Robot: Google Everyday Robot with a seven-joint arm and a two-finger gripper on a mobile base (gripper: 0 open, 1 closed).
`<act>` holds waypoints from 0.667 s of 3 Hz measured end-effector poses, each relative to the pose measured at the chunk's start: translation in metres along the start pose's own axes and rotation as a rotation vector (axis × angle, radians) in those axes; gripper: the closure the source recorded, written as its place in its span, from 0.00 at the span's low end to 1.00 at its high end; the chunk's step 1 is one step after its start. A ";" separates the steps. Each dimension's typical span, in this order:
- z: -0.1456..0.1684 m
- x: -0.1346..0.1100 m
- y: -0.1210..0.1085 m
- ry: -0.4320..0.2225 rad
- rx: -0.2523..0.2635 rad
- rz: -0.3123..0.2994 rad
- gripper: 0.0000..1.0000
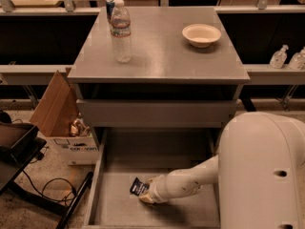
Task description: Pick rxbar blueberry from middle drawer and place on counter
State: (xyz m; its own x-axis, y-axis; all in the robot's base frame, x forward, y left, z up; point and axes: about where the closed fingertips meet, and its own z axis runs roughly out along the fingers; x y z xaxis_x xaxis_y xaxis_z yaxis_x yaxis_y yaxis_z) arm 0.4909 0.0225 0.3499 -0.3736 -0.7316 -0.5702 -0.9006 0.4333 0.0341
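We are at the grasping step: our gripper (pixel 148 198) sits low in the middle drawer (pixel 116 207) against the rxbar blueberry (pixel 138 187) on its floor, its grip state we cannot tell, so next we likely need a sure hold, then a lift above the drawer to the counter (pixel 162 56).

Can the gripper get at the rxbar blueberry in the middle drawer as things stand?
Probably yes: the middle drawer stands open, the gripper is down inside it right beside the rxbar blueberry, and nothing lies between them.
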 end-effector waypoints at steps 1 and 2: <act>-0.001 -0.001 0.001 0.000 -0.001 0.000 1.00; -0.001 -0.001 0.001 0.000 -0.001 0.000 1.00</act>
State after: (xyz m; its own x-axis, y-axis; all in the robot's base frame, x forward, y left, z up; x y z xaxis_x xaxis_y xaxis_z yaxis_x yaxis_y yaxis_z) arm 0.4906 0.0230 0.3520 -0.3734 -0.7318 -0.5702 -0.9009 0.4325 0.0349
